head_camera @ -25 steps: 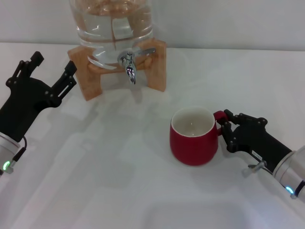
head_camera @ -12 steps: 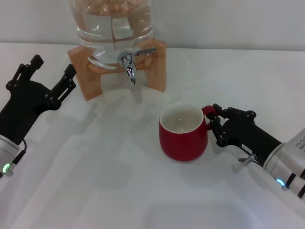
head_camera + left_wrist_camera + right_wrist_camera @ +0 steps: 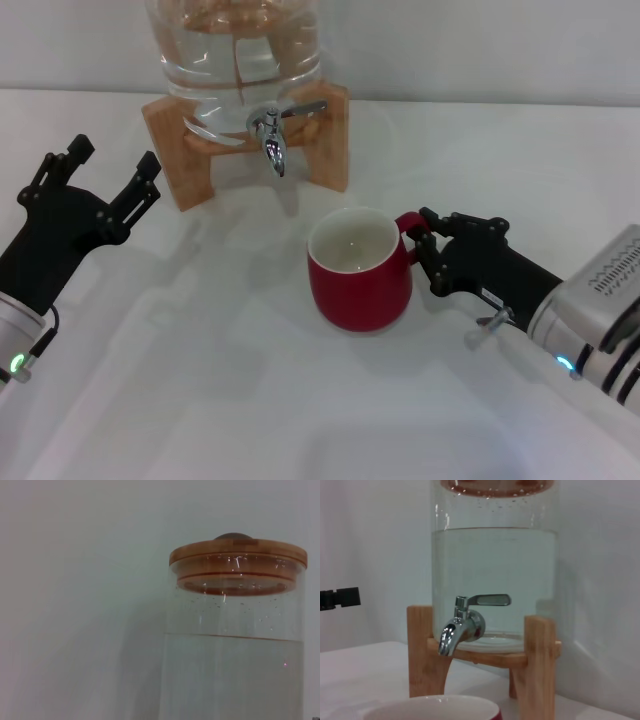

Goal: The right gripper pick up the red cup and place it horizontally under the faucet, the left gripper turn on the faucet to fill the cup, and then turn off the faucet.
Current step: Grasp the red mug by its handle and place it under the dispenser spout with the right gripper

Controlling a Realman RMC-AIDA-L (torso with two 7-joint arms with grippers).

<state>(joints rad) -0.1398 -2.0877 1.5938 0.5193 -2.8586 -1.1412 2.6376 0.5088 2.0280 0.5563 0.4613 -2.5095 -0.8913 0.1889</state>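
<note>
The red cup (image 3: 358,275) is upright, cream inside, its handle pointing right. My right gripper (image 3: 423,250) is shut on that handle, reaching in from the right. The cup is in front of and a little right of the faucet (image 3: 270,136), not under the spout. The faucet's flat lever points right. In the right wrist view the faucet (image 3: 462,626) shows ahead, with the cup's rim (image 3: 435,711) at the lower edge. My left gripper (image 3: 108,162) is open and empty, left of the wooden stand (image 3: 180,160); its tip shows in the right wrist view (image 3: 340,598).
The clear glass jar (image 3: 235,50), part full of water, sits on the stand at the back of the white table (image 3: 220,380). The left wrist view shows the jar's upper part and wooden lid (image 3: 237,560) against a plain wall.
My right gripper has carried the red cup left and toward the faucet. My left gripper has lowered slightly and stays open.
</note>
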